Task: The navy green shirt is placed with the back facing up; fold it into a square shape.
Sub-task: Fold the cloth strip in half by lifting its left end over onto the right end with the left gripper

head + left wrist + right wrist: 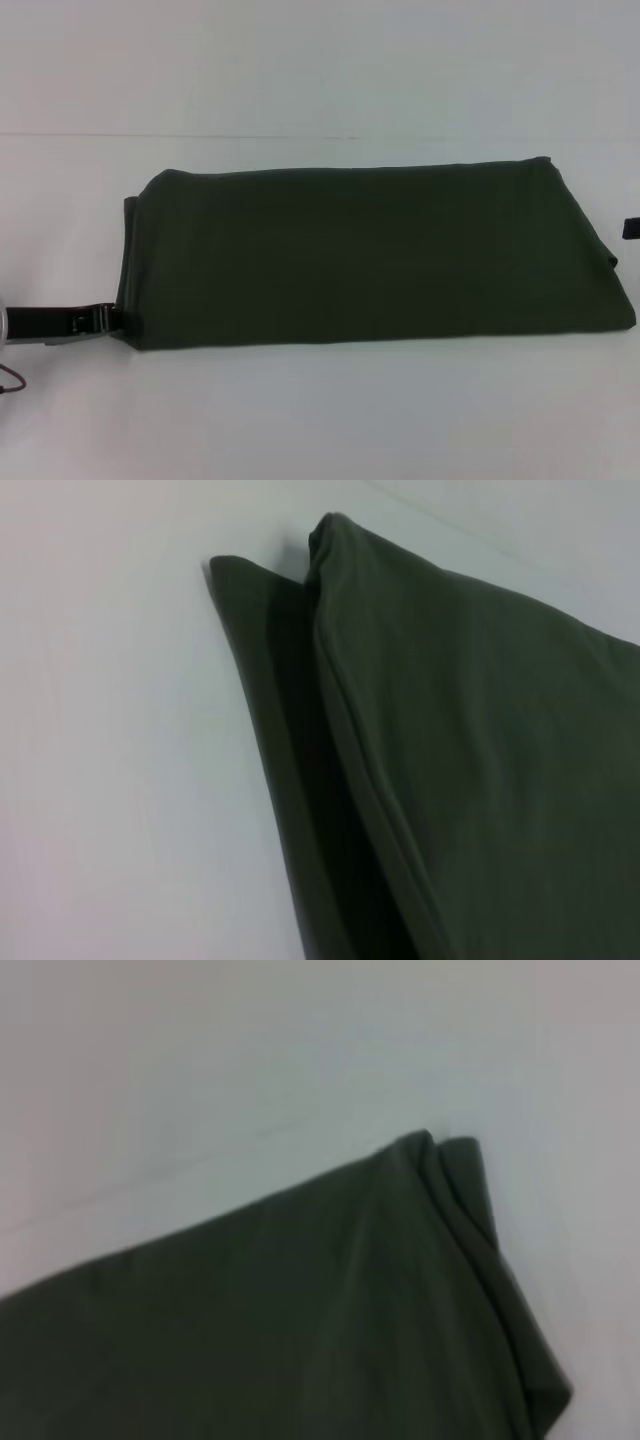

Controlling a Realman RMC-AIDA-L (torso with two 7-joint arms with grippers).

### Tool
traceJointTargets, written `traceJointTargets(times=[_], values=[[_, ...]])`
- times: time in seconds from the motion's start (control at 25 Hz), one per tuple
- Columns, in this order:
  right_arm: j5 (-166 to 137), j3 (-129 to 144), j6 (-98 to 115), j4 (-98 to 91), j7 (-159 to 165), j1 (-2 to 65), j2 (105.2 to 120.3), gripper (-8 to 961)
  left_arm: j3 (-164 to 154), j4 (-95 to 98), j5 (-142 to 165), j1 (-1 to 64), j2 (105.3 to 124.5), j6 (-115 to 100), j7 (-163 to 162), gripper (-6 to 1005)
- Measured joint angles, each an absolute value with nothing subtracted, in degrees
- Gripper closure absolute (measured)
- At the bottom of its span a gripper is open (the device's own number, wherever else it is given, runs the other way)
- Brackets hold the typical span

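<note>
The navy green shirt [370,255] lies folded into a long band across the white table, plain side up. My left gripper [108,319] reaches in low from the left and meets the band's near left corner. Of my right gripper [630,228] only a dark tip shows at the frame's right edge, just off the shirt's right end. In the left wrist view, the stacked layers of the shirt [480,760] end in a folded corner. The right wrist view looks onto the shirt's [300,1320] other end, with its layered edge.
The white table [300,420] runs bare in front of and behind the shirt. A faint seam [200,135] crosses it behind the cloth. A thin cable [10,380] hangs by the left arm.
</note>
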State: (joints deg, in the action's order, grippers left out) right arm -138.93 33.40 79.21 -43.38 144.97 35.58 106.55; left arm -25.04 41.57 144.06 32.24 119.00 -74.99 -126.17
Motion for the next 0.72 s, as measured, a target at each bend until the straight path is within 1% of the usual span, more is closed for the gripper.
traceJointTargets(times=[0.12,0.28,0.72], values=[[-143.9,33.5,78.4,-41.7,145.5,37.9,107.2,45,-25.1,41.6,144.1,32.3,119.0,-75.1,-126.2,993],[-147.7,33.6,77.4,-39.4,145.5,39.7,107.62,49,-25.0,41.6,144.1,32.3,119.0,-75.2,-126.1,991],[-148.7,34.9,74.4,-35.8,145.1,40.0,108.42,61,-25.0,41.8,144.1,32.3,118.91,-75.5,-126.2,985]])
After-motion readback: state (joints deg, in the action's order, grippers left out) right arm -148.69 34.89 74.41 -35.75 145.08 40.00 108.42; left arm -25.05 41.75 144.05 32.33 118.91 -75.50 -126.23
